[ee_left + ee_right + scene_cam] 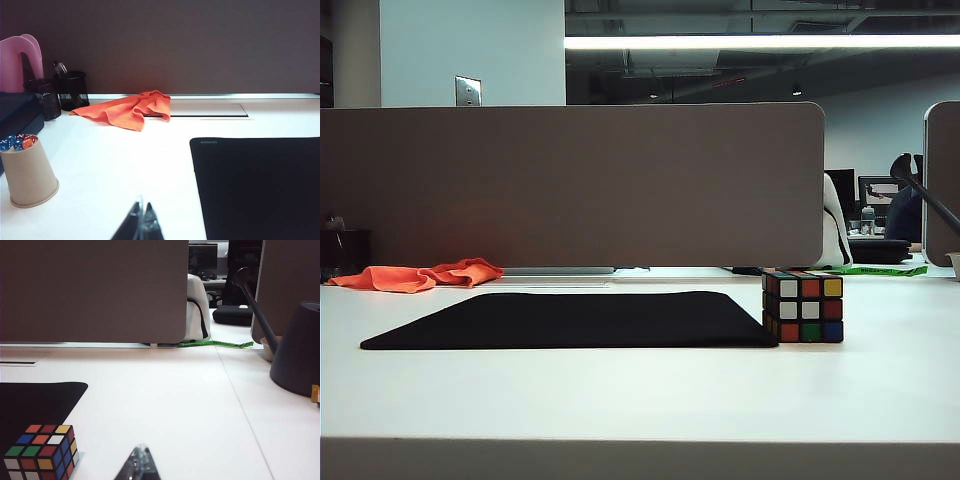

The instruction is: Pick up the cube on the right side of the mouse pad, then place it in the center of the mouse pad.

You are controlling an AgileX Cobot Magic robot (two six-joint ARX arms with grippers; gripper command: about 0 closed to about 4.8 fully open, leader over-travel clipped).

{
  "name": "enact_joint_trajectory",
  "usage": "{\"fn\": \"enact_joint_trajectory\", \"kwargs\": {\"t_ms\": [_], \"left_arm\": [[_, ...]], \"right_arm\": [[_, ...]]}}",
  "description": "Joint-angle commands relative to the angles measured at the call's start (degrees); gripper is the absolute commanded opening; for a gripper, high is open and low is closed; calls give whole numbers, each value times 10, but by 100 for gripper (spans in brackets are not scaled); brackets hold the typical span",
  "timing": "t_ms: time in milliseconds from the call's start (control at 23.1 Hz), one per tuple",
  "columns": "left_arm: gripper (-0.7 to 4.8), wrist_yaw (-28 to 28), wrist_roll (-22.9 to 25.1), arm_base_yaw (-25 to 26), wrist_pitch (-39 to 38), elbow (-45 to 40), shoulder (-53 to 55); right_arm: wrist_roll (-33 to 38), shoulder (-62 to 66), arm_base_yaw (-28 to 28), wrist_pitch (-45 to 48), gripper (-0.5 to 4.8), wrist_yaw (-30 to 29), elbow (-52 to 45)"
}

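OK, I'm looking at both arms parked well above the table and back from the work area. The cube (804, 306) sits on the white table (640, 400) right at the mouse pad's (570, 320) right edge, touching or almost touching it; I can't tell which. It stands upright and square, showing white, red, orange, yellow, blue and green stickers in the exterior view. The mouse pad lies flat, nothing on it.

The left gripper (142, 225) shows only its fingertips at the edge of the left wrist view, pinched together, closed on nothing, near the pad's (257, 187) left side. The right gripper (140, 465) also has its tips together, closed and empty, well back from the cube (42, 452) and above it.

The orange cloth (420, 275) is crumpled behind the pad by the grey partition (570, 185). A paper cup (29, 172) holding dice stands on the far left near black mesh holders (72, 90). A dark watering can (298, 347) stands off to the right.
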Motion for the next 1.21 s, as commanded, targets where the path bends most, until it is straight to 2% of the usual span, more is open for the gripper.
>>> {"fn": "enact_joint_trajectory", "kwargs": {"t_ms": [43, 86, 130, 303, 778, 908, 1081, 1211], "left_arm": [[-6, 3, -20, 0, 16, 3, 0], [-6, 8, -60, 0, 24, 3, 0], [-6, 14, -68, 0, 26, 3, 0], [-6, 41, -62, 0, 28, 3, 0], [-6, 58, -47, 0, 27, 3, 0], [-6, 111, -13, 0, 4, 3, 0], [-6, 149, -13, 0, -28, 3, 1], [-6, 177, -13, 0, -32, 3, 1]], "right_arm": [[1, 0, 0, 10, -1, 1, -1], [1, 0, 0, 11, -2, 1, 1], [1, 0, 0, 11, -2, 1, 2], [1, 0, 0, 11, -2, 1, 3], [5, 0, 0, 5, -1, 1, 21], [-7, 2, 0, -82, -2, 2, 82], [-30, 23, 0, -206, -2, 4, 156], [-30, 77, 0, -263, -2, 5, 209]]}}
